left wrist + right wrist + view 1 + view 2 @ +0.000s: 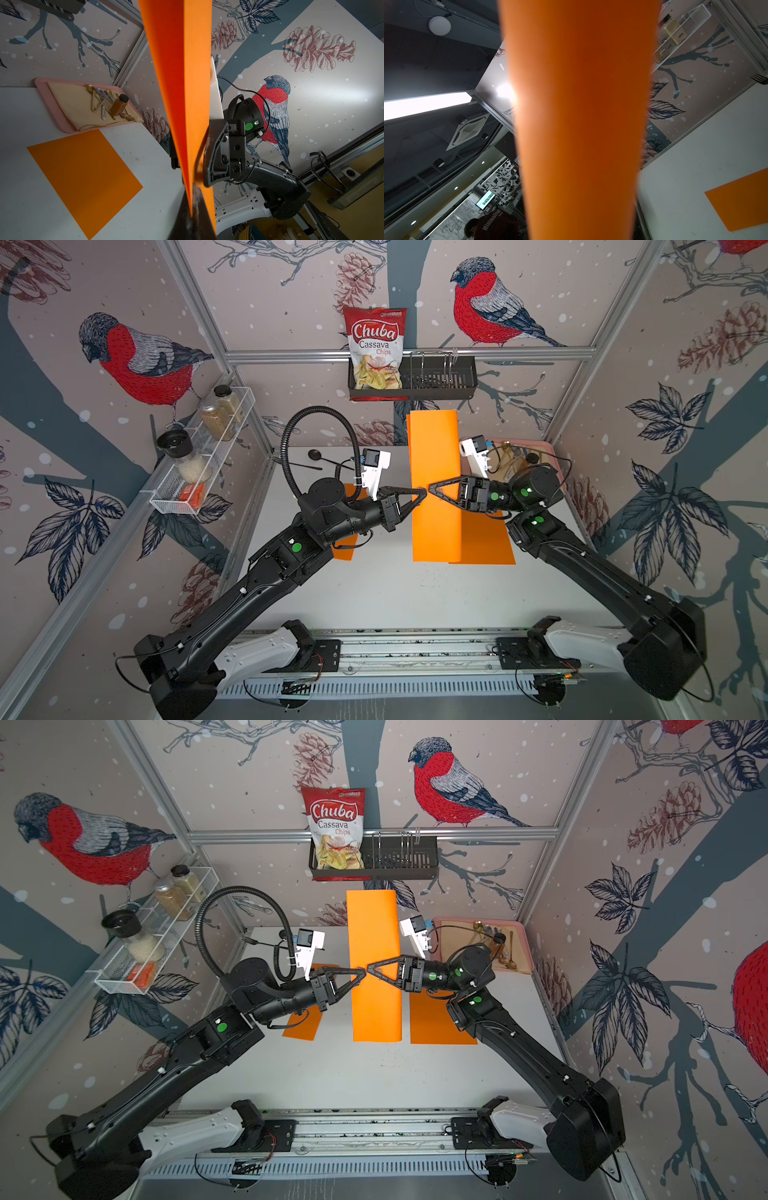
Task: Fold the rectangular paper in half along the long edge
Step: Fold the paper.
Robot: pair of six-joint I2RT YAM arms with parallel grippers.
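Observation:
The orange rectangular paper [434, 456] hangs in the air above the table's middle, a long strip running front to back in both top views [374, 928]. In the left wrist view the paper [182, 83] shows two layers meeting in a narrow wedge. My left gripper [424, 492] is shut on the strip's left side at mid-length, its jaws pinching both layers [193, 207]. My right gripper [432, 486] meets it tip to tip from the right and is shut on the same paper. The paper [579, 124] fills the middle of the right wrist view and hides that gripper's jaws.
Two more orange sheets lie flat on the table, one under the right arm [486, 539] and one under the left arm [347, 547]. A pink tray [58, 108] with utensils sits back right. A black spoon [316, 456] lies back left. A chips bag [376, 348] stands in the wall basket.

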